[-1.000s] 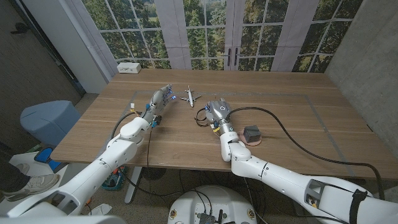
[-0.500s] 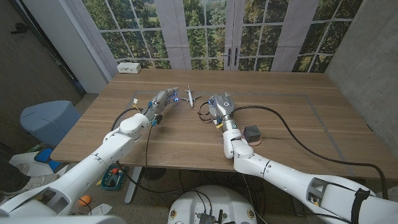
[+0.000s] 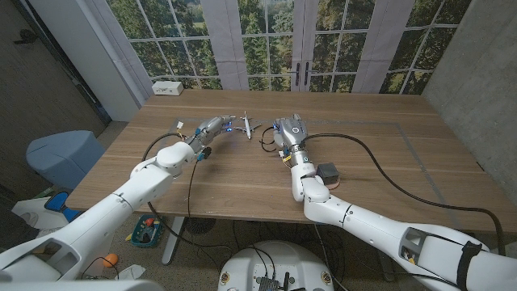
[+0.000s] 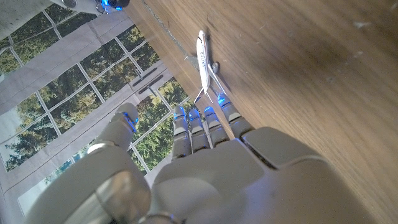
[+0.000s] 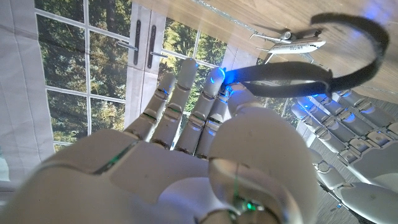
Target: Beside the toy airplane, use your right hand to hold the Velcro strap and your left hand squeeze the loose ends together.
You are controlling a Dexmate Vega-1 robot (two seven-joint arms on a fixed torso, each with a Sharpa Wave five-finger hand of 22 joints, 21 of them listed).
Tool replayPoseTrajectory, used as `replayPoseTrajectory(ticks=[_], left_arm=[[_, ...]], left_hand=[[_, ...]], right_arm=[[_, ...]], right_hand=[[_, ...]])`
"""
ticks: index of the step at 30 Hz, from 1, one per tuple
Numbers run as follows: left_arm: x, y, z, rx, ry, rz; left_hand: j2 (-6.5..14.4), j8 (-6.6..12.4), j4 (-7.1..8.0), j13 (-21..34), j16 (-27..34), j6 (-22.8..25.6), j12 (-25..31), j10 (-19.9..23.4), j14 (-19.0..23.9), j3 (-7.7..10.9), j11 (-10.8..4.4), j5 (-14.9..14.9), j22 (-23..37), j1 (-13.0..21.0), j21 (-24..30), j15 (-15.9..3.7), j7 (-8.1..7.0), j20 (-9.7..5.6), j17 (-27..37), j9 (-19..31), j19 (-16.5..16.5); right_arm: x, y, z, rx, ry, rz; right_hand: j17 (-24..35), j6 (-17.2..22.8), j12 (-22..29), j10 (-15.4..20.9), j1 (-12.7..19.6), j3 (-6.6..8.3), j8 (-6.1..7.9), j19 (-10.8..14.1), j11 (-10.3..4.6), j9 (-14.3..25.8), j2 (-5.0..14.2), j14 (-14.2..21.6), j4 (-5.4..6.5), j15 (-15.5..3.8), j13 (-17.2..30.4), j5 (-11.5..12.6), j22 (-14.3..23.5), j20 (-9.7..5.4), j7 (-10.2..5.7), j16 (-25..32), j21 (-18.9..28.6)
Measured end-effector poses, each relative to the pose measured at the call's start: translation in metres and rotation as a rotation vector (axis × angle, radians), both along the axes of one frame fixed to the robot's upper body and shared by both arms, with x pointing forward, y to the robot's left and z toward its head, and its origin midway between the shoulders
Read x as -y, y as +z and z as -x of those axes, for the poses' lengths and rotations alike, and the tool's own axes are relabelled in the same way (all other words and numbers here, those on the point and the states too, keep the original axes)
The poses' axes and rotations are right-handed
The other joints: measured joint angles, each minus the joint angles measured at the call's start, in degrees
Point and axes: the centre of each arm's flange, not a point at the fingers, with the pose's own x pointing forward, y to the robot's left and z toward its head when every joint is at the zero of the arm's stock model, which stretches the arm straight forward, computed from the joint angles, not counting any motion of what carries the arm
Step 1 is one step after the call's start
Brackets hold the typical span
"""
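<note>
The small white toy airplane (image 3: 247, 125) stands on the wooden table (image 3: 380, 153) between my two hands, and its top shows in the left wrist view (image 4: 204, 55). My right hand (image 3: 289, 134) is just right of the plane. It pinches the black Velcro strap (image 5: 323, 59) between thumb and fingers, and the strap's loose ends arc out as an open loop beside the plane (image 5: 289, 42). The strap (image 3: 265, 145) hangs dark at that hand's left side. My left hand (image 3: 212, 128) hovers left of the plane, fingers straight and thumb apart, holding nothing.
A black box on a pink pad (image 3: 327, 172) lies near my right forearm, with a black cable (image 3: 363, 158) curving across the table. A white power strip (image 3: 168, 87) sits at the far left corner. A blue bin (image 3: 60, 153) stands on the floor to the left.
My left hand has moved right, closer to the airplane. My right hand has shifted a little farther back along the table, beside the plane, with the strap.
</note>
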Motion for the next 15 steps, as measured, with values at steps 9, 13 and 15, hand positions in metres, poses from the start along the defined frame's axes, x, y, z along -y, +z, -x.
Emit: replayPoseTrajectory(ticks=[9, 13, 15], left_arm=[[0.010, 0.012, 0.008, 0.024, 0.029, -0.083], [0.014, 0.016, 0.009, 0.030, 0.044, -0.113], [0.016, 0.018, 0.010, 0.036, 0.044, -0.123]], left_hand=[[-1.5, 0.01, -0.23, 0.1, 0.0, 1.0, 0.0, 0.8, 1.1, -0.24, -0.21, -0.2, 0.0, 1.5, -0.5, -0.14, -0.34, 0.59, 0.0, 0.0, 0.6], [-2.3, 0.29, -0.23, 0.3, 0.0, 1.9, 0.0, 1.4, 1.1, -0.24, -0.19, -0.2, 0.0, 2.3, -0.5, -0.14, -0.31, 0.50, 0.0, 0.0, 1.1], [-2.9, 0.52, -0.40, 0.3, 0.0, 2.5, 0.0, 1.5, 1.1, -0.41, -0.28, -0.2, 0.0, 2.9, -0.5, -0.14, -0.24, 0.59, 0.0, 0.0, 1.2]], right_arm=[[0.000, 0.005, 0.001, 0.010, -0.028, 0.021], [-0.001, 0.007, 0.003, 0.018, -0.032, 0.026], [-0.001, 0.008, 0.003, 0.022, -0.033, 0.028]], right_hand=[[0.9, -0.1, -0.2, 0.0, 0.0, 0.00, 0.03, -0.5, 0.01, 0.0, 0.00, 0.0, 0.00, 0.00, 0.0, 0.0, -0.2, -0.10, -0.10, -0.8, 0.4], [1.3, -0.1, -0.2, 0.0, 0.0, -0.01, 0.04, -0.5, 0.01, 0.0, 0.00, 0.0, 0.00, 0.00, 0.0, 0.0, -0.3, -0.10, -0.10, -0.9, 0.4], [1.5, -0.1, -0.3, 0.0, 0.0, 0.17, 0.04, -0.5, 0.01, 0.0, 0.00, 0.4, -0.18, -0.02, 0.0, 0.0, -0.3, -0.10, -0.10, -1.1, 0.8]])
